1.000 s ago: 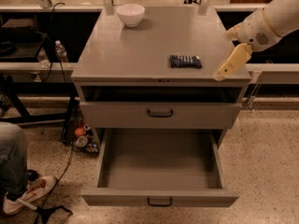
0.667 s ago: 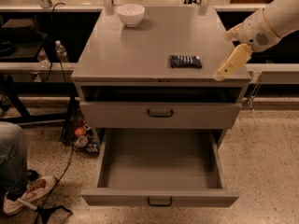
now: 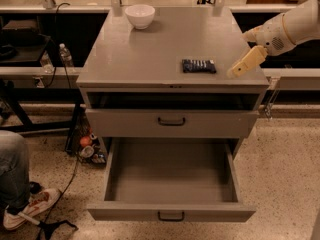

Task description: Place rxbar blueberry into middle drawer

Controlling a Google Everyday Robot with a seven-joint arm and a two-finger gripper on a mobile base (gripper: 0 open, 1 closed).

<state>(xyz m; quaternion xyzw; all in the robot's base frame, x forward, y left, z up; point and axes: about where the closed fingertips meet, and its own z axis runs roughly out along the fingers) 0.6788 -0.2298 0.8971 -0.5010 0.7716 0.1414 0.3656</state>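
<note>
The rxbar blueberry (image 3: 199, 66), a flat dark navy bar, lies on the grey cabinet top (image 3: 150, 54) near its front right. The gripper (image 3: 239, 70), with tan fingers, hangs over the top's right front corner, just right of the bar and apart from it, holding nothing. The middle drawer (image 3: 171, 178) is pulled out wide below, its flat grey interior bare, with a small black handle on its front. The grey drawer front (image 3: 171, 122) above it is closed.
A white bowl (image 3: 140, 15) stands at the back left of the cabinet top. A person's leg and shoe (image 3: 20, 204) are on the floor at the lower left, with cables, a bottle (image 3: 65, 55) and small items beside the cabinet.
</note>
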